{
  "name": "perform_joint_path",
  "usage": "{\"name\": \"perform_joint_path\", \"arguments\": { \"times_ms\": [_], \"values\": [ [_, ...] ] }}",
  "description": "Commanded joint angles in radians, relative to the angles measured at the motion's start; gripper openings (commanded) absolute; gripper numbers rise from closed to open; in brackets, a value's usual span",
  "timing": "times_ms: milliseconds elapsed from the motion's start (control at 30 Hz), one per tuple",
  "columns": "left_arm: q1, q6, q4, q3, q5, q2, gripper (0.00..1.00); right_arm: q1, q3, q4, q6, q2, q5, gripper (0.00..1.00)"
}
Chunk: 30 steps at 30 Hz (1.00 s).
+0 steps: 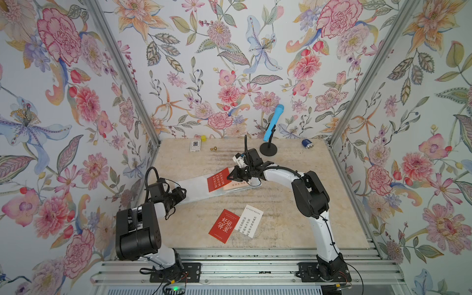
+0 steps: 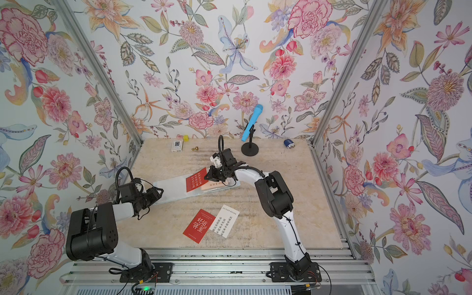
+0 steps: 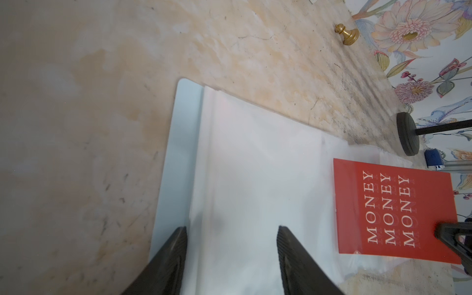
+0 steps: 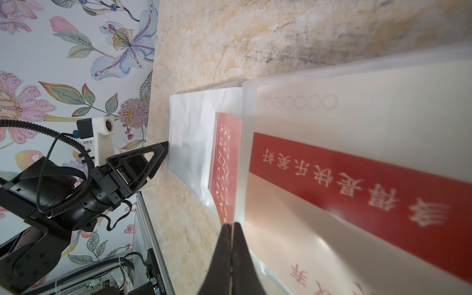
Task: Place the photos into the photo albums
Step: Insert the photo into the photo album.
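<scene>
a: where is the photo album (image 1: pixel 194 188)?

b: you'll find it open and flat on the desk (image 1: pixel 293 224), just left of centre in both top views, lying slantwise between your two arms. a red money card (image 1: pixel 218 179) lies over its middle. a pale card (image 1: pixel 233 185) with a red band sits just beside it under a clear sleeve (image 4: pixel 249 127).

a: and my grippers?

b: your left gripper (image 3: pixel 231 229) is spread, both fingers over the album's left end. your right gripper (image 4: pixel 232 226) is pressed together, with its tips at the edge of that sleeve. i cannot tell whether the sheet is caught between them.

a: any photos outside the album?

b: two, in the lower middle of the frame: a red chinese card (image 1: pixel 224 226) and a white card (image 1: pixel 249 221) with black text, touching each other.

a: anything else?

b: along the back of the desk you have a small white box (image 1: pixel 195 146), a yellow cube (image 1: pixel 203 138), a gold knob (image 1: pixel 212 148), a blue microphone (image 1: pixel 273 122) on a black stand, and a blue battery (image 1: pixel 306 143).
</scene>
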Motion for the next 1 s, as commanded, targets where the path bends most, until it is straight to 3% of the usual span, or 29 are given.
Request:
{"name": "perform_joint_path", "arguments": {
  "times_ms": [0, 633, 967],
  "values": [
    [-0.018, 0.006, -0.023, 0.002, 0.013, -0.020, 0.59, 0.007, 0.031, 0.016, 0.015, 0.028, -0.005, 0.05],
    [-0.115, -0.054, 0.047, 0.005, 0.014, 0.048, 0.60, 0.051, -0.017, 0.020, 0.010, -0.001, 0.012, 0.05],
    [-0.123, -0.034, 0.026, 0.005, 0.005, 0.053, 0.60, 0.049, -0.066, 0.080, 0.048, -0.007, 0.000, 0.05]
  ]
}}
